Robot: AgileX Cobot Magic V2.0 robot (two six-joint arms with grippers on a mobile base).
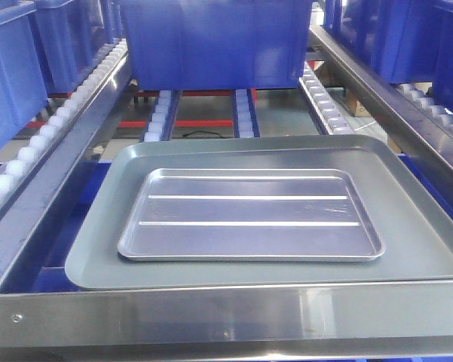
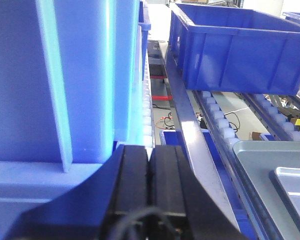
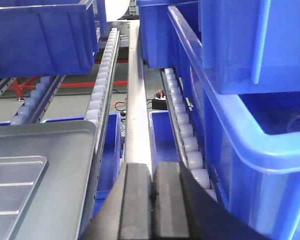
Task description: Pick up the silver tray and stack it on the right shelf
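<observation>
Front view: the silver tray [image 1: 250,215] is a shiny rectangular metal piece with rounded corners, a low raised rim and two long parallel ridges running across its floor. It lies flat inside a larger matte grey tray [image 1: 98,241], roughly centred, with a band of grey floor showing on every side. The grey tray sits on the shelf [image 1: 226,309] just behind the broad steel front lip, which shows small screws. Rails of white rollers [image 1: 38,147] run back along the left and right edges and between them, and a blue bin [image 1: 218,41] stands on the rollers at the far end. No arm appears in this view.

Left wrist view: the left gripper [image 2: 149,195] fills the lower middle, its two black fingers pressed together with nothing between them. It points along the steel rail at the left edge of the shelf, close beside a tall blue crate [image 2: 65,80]. A corner of the silver tray [image 2: 294,192] shows at lower right, resting in the grey tray, well apart from the gripper.

Right wrist view: the right gripper [image 3: 152,205] is likewise closed and empty, aimed along the rail at the right edge. The silver tray [image 3: 12,185] lies at lower left, untouched, with stacked blue bins [image 3: 239,115] at right.
</observation>
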